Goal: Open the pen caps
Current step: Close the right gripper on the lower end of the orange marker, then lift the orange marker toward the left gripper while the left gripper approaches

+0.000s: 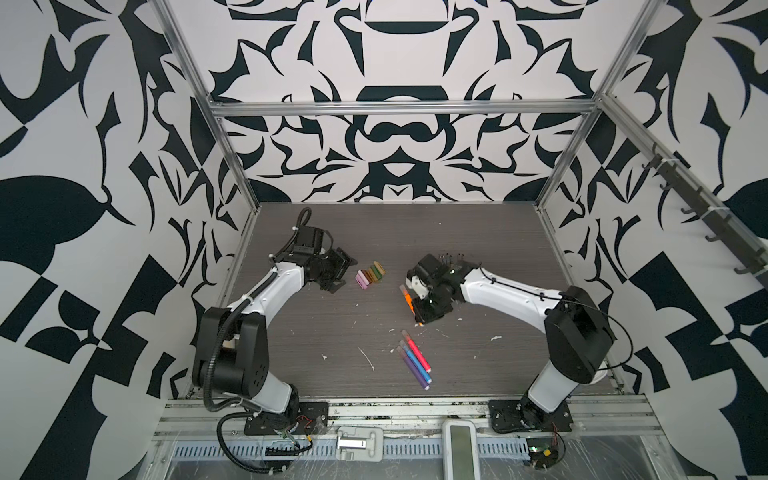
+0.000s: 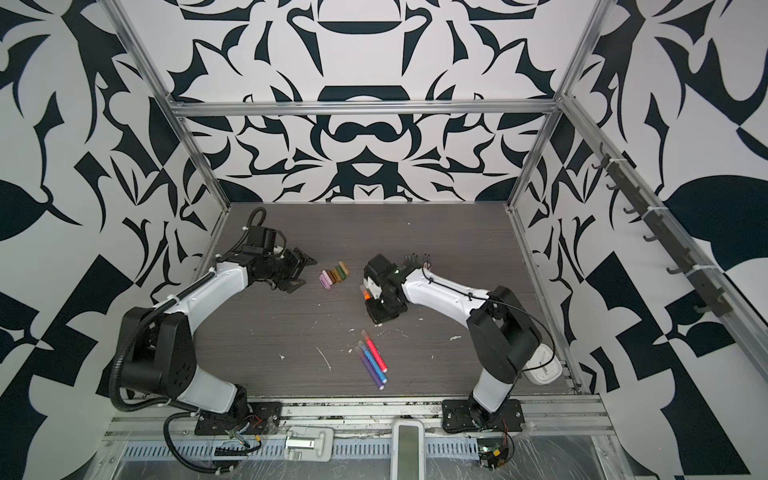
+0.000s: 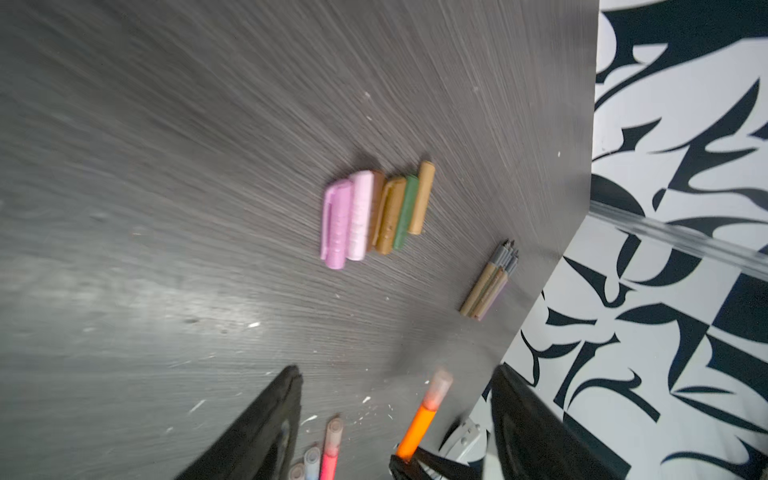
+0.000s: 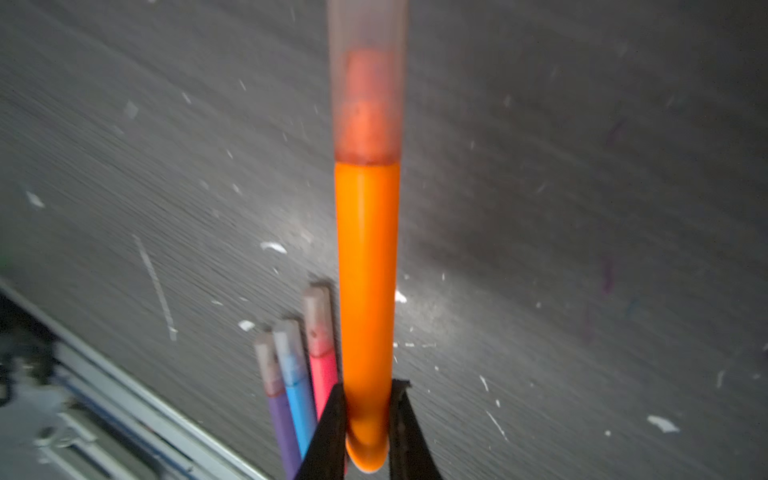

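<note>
Right gripper [image 4: 368,399] clamped on the tail end of an orange pen [image 4: 365,270]; its frosted cap [image 4: 365,83] is on. Left gripper [image 1: 343,273] spread wide and empty, just beside a tight row of loose pen caps [image 1: 371,275] on the table [image 1: 316,332]. Three capped pens [image 1: 415,359] lie together nearer the front.

Open tabletop [image 1: 332,332] lies between the loose caps [image 1: 370,275] and three capped pens [image 1: 415,359].

I log the loose caps [image 1: 370,275] in a touching row, right of my left gripper [image 1: 343,275]. Three capped pens [image 1: 415,359] lie nearer me; a fourth pen [image 1: 408,300] sits in my right gripper [image 4: 368,411].
</note>
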